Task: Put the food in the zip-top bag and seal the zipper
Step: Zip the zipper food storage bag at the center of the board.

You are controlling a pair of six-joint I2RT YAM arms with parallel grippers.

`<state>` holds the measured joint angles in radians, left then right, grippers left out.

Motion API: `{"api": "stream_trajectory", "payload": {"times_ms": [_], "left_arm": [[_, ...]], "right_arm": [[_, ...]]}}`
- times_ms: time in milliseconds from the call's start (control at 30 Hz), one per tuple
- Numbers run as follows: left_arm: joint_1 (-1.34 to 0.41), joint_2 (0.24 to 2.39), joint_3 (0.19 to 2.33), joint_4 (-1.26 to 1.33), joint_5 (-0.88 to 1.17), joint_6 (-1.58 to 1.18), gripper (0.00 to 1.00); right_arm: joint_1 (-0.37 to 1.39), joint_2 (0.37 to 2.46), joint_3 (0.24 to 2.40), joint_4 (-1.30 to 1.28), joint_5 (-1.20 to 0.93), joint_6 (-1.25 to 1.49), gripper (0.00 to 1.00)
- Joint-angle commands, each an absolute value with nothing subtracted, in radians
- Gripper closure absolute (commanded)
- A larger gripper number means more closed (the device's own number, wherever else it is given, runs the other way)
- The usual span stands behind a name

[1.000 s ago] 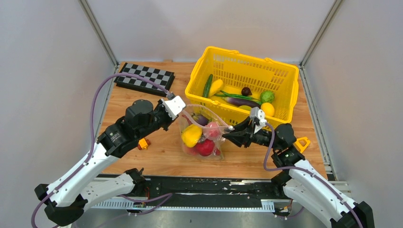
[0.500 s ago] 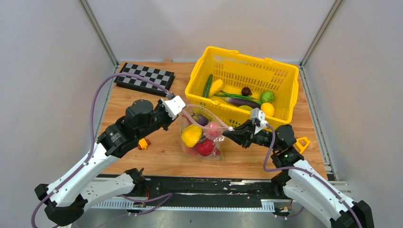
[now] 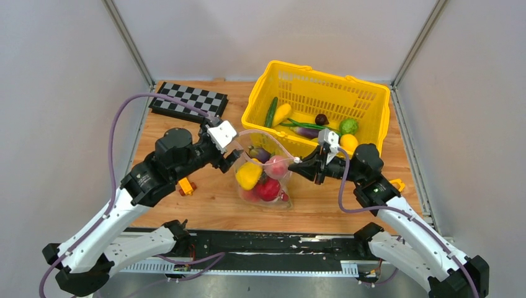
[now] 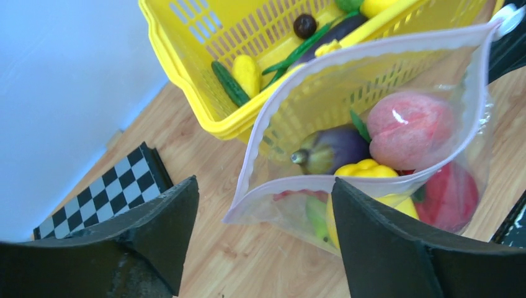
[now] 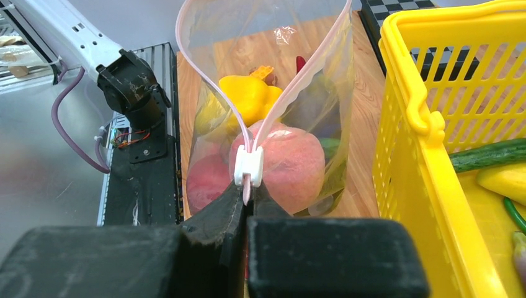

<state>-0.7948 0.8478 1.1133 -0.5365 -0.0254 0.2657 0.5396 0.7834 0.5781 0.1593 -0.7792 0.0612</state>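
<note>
Right wrist view, lower centre: right gripper (image 5: 247, 195) pinches the zipper (image 5: 249, 166), propping the zip-top bag (image 5: 273, 56) for sealing; left gripper (image 4: 263, 198) gapes empty.

Left arm (image 3: 147, 179) extends with jaws spread wide; right arm (image 3: 374, 185) holds jaws pinched shut.

The wooden table (image 3: 217, 208) carries a checkerboard (image 3: 188, 103) at ten o'clock and a yellow basket (image 3: 322, 93) at one o'clock. The zip-top bag (image 3: 263, 177) sits at centre, an orange toy block (image 3: 185, 185) at nine o'clock of it.
</note>
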Motion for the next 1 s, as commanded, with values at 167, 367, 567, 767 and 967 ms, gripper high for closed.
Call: {"api": "stream_trajectory", "payload": {"times_ms": [167,367,567,767,967], "left_arm": [[-0.788,0.834,1.261,-0.498,0.176,0.249,0.01],[-0.788,0.933,1.324,-0.422,0.419,0.227,0.0],[-0.813,1.105,1.4,-0.373,0.545,0.205,0.0],[-0.939,1.24,1.508,-0.473,0.483,0.319,0.07],[-0.977,1.315,1.535,-0.518,0.495,0.358,0.24]], "right_arm": [[0.534,0.814,0.726,0.006,-0.771,-0.053,1.0],[0.535,0.812,0.747,-0.031,-0.787,-0.06,1.0],[0.535,0.816,0.756,-0.047,-0.798,-0.065,1.0],[0.534,0.817,0.757,-0.027,-0.815,-0.049,1.0],[0.535,0.808,0.752,0.018,-0.841,-0.027,1.0]]}}
